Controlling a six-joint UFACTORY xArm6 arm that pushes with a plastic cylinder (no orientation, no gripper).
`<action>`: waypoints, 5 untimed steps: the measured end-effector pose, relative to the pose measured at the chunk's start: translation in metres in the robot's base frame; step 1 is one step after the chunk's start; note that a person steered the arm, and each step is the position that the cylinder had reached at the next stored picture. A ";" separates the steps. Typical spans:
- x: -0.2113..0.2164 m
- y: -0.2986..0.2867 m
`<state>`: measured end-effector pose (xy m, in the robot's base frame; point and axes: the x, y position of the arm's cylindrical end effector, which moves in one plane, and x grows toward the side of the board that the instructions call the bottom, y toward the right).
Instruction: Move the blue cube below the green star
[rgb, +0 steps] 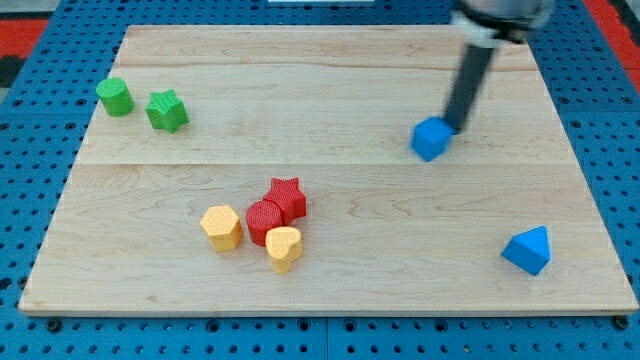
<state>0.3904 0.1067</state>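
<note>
Our arm carries no fingers, only a straight dark rod, so nothing is clenched, released or grasped. Our tip (459, 127) sits on the pale wooden desk (320, 90), touching the small blue cube (430, 138) at its upper right corner; the rod rises from there toward the view's top, slightly blurred.

That blue cube lies in the right half of the desk, a little above mid-height. The green star-shaped block (167, 110) is well apart from it, far over at the view's upper left, so the cube stands to the right of the star and only slightly lower. Just beside the star, to its left, stands a green cylinder (115, 96); the two look close but apart.

Near the centre bottom we see a tight cluster: a red star block (287, 197) touching a red cylinder (264, 221), a yellow heart-like block (284, 248) touching the red cylinder from below, and a yellow hexagonal block (222, 226) just left of them.

A blue triangular block (528, 250) rests alone at the lower right.

The desk sits on a blue perforated board (600, 150).
</note>
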 end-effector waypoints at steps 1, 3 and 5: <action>0.021 -0.024; 0.043 -0.061; 0.045 -0.106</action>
<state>0.4356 0.0008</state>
